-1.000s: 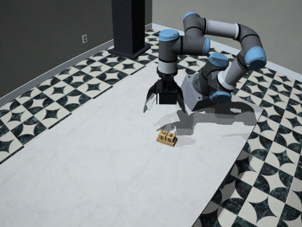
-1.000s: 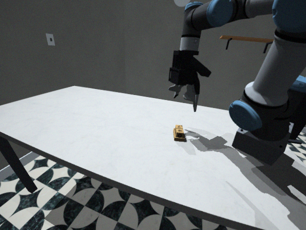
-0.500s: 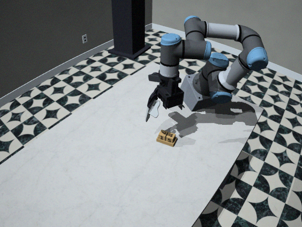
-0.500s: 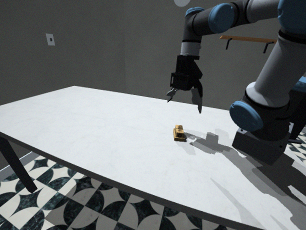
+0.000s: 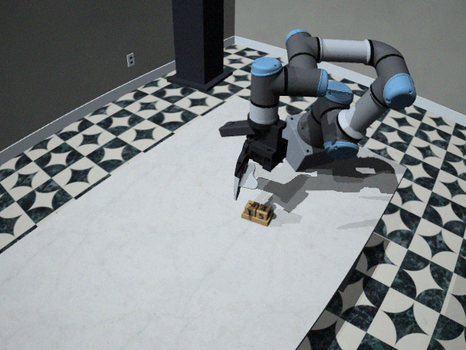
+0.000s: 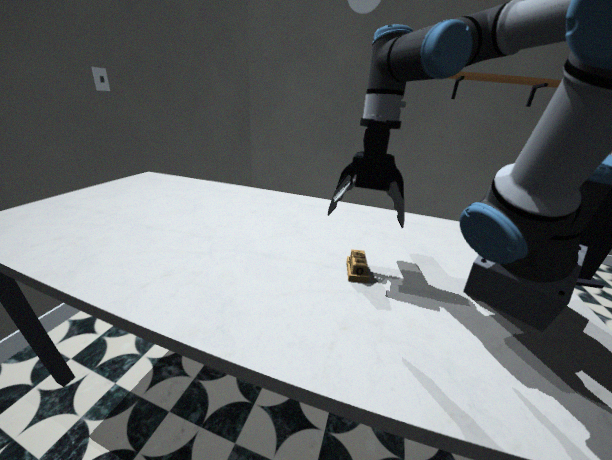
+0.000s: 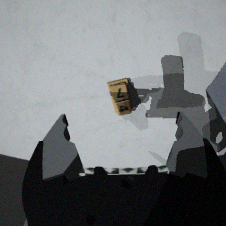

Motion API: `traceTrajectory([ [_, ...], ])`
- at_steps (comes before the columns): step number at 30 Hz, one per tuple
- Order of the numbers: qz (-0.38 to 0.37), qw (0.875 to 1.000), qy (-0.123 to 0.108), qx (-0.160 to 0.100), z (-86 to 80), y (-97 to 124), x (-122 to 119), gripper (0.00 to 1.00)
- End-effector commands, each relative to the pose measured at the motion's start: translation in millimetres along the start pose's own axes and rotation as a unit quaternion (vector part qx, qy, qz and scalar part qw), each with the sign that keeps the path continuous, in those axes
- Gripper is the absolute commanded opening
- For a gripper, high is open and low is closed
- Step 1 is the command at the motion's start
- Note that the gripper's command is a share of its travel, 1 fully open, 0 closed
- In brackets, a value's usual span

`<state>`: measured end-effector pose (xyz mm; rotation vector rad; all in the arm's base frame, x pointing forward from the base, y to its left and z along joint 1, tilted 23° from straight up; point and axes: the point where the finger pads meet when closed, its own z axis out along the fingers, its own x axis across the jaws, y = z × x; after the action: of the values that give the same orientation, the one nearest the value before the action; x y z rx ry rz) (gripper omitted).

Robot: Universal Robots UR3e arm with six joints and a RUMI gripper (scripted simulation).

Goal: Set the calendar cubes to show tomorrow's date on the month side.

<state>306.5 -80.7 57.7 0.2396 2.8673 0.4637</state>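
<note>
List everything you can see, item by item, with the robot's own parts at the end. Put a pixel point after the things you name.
Number cubes: two, tan with black digits, side by side in the tray
Calendar tray (image 5: 256, 220) (image 6: 358, 278): one, tan, on the tabletop
Table (image 5: 152, 247) (image 6: 225, 280) (image 7: 39, 64): one, white top, under the calendar and robot
Wall outlet (image 5: 130, 59): one, white, left wall in the top view
Wall plate (image 6: 100, 79): one, white, wall in the exterior view
Pillar (image 5: 198, 42): one, dark, behind the table
Rail (image 6: 505, 79): one, orange-brown, back wall
Floor tiles (image 5: 42, 198) (image 6: 210, 400): many, cream and dark green, around the table
Arm (image 5: 302, 81) (image 6: 537, 135): one, grey with blue caps, table's end
Hand (image 5: 245, 192) (image 6: 366, 221) (image 7: 121, 114): one, black and grey, open above the tabletop
</note>
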Motion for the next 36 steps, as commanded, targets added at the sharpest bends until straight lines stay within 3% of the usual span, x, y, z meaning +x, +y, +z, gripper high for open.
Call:
traceTrajectory([
  [1,-0.059,0.998,-0.004,-0.002,3.0,0.6,-0.9,1.0],
  [16,-0.106,0.994,-0.005,-0.001,6.0,1.9,-1.1,1.0],
  [17,-0.106,0.994,-0.005,-0.001,6.0,1.9,-1.1,0.29],
  [36,-0.106,0.994,-0.005,-0.001,6.0,1.9,-1.1,0.29],
])
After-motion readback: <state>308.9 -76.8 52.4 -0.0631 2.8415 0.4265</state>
